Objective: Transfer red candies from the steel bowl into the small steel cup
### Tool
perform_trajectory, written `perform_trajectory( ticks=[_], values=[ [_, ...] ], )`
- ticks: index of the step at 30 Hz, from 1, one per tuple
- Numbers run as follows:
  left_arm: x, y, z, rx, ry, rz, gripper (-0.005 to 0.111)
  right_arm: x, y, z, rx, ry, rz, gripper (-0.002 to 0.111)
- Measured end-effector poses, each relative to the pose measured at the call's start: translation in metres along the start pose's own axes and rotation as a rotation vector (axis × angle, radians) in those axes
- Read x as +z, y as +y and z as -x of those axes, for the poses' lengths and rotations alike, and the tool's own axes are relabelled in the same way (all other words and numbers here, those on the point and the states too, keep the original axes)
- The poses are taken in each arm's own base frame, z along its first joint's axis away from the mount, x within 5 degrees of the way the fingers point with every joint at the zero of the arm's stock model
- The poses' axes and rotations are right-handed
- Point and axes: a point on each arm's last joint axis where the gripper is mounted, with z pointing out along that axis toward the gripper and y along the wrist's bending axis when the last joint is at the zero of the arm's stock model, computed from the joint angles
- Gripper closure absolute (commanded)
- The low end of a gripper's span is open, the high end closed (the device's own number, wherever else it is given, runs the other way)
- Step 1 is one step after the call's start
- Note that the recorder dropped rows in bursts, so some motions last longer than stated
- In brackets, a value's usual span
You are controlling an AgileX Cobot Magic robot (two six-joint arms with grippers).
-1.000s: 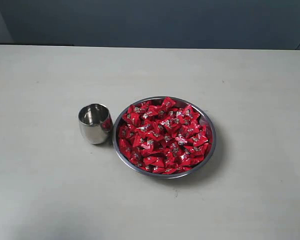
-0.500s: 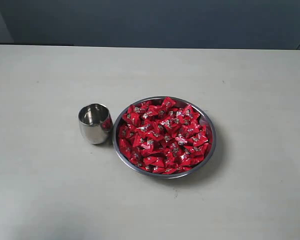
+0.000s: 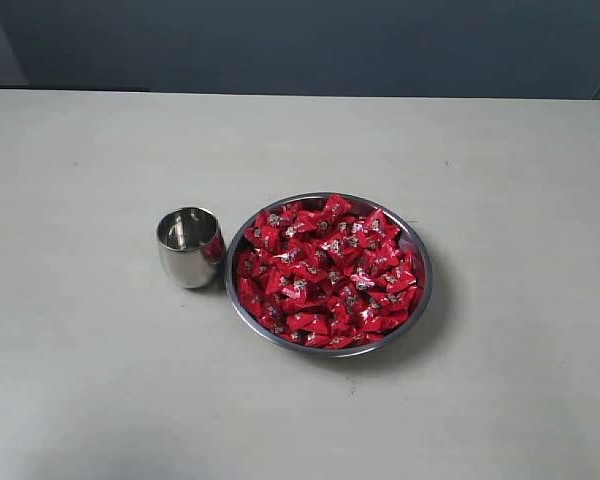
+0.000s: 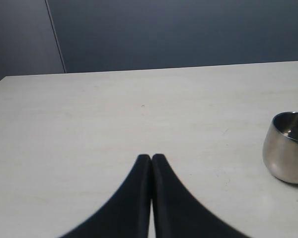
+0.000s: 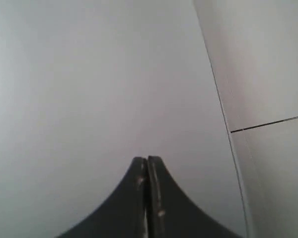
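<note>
The steel bowl [image 3: 420,300] sits just right of the table's middle, heaped with red candies [image 3: 325,272]. Close to its left rim stands the small steel cup [image 3: 190,246], upright and with no candy showing inside; it also appears in the left wrist view as the cup [image 4: 288,148]. Neither arm shows in the exterior view. My left gripper [image 4: 151,157] is shut with nothing between its black fingers, over bare table well short of the cup. My right gripper [image 5: 147,159] is shut and empty, facing a pale blank surface with no task object in sight.
The pale table [image 3: 100,390] spreads wide around the bowl and cup. A dark blue wall [image 3: 310,45] runs behind its far edge. In the right wrist view a thin dark seam [image 5: 268,124] crosses a light panel.
</note>
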Motion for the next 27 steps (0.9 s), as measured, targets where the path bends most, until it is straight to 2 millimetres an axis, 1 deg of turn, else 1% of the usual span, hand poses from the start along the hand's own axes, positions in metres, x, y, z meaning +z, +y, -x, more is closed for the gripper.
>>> perform_trajectory(
  ticks=[3,4,6,8,11,12,14,18,22,23,27],
  values=[
    [0.000,0.000,0.000,0.000,0.000,0.000,0.106,0.026,0.009,0.024,-0.089,0.098,-0.001,0.109],
    [0.000,0.000,0.000,0.000,0.000,0.000,0.106,0.036,0.010,0.028,-0.107,0.125,-0.004,0.109],
    [0.000,0.000,0.000,0.000,0.000,0.000,0.106,0.054,0.012,0.032,-0.105,0.176,-0.015,0.109],
    [0.000,0.000,0.000,0.000,0.000,0.000,0.106,0.074,0.013,0.027,-0.098,0.264,-0.011,0.109],
    [0.000,0.000,0.000,0.000,0.000,0.000,0.106,0.102,0.019,0.005,-0.095,0.435,0.032,0.109],
    [0.000,0.000,0.000,0.000,0.000,0.000,0.106,0.108,0.022,-0.001,-0.105,0.476,0.055,0.109],
    [0.000,0.000,0.000,0.000,0.000,0.000,0.106,0.121,0.032,-0.019,-0.158,0.560,0.128,0.109],
    [0.000,0.000,0.000,0.000,0.000,0.000,0.106,0.142,0.052,-0.050,-0.284,0.676,0.262,0.109],
    [0.000,0.000,0.000,0.000,0.000,0.000,0.106,0.157,0.068,-0.079,-0.323,0.766,0.333,0.109],
    [0.000,0.000,0.000,0.000,0.000,0.000,0.106,0.159,0.072,-0.089,-0.321,0.799,0.350,0.109],
    [0.000,0.000,0.000,0.000,0.000,0.000,0.106,0.160,0.087,-0.120,-0.326,0.894,0.411,0.109]
  ],
)
